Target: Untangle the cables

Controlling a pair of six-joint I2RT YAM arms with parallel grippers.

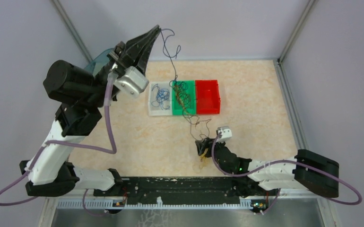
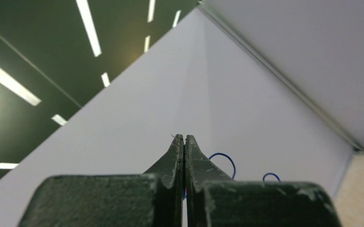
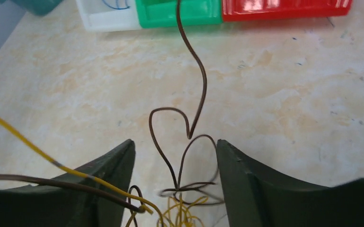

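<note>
**Right fingers spread over loose wire, left fingers clamped on a raised strand**

Nearest the bases, the right gripper [image 3: 174, 146] sits low over the table [image 1: 123, 137] with its fingers [image 3: 109, 170] set wide apart, gripping nothing. A small knot of the cables [image 3: 182, 215] lies between them. A yellow strand [image 3: 24, 137] crosses the left finger, and a brown strand [image 3: 200, 71] loops up out of the gap (touching neither finger, as far as the wrist view shows) and runs on toward the bins.

Further out stand three bins side by side. The white tray [image 1: 151, 109] holds blue coils [image 1: 160, 94], the green bin [image 1: 192, 94] holds a dark tangle, and the red bin [image 1: 207, 97] is on the right.

Farthest, the left gripper [image 1: 156, 29] is lifted high at the back wall, fingertips [image 2: 177, 151] pressed together with no gap. They pinch a blue strand [image 2: 222, 153], which curls out beside the tips and hangs down over the green bin.
</note>
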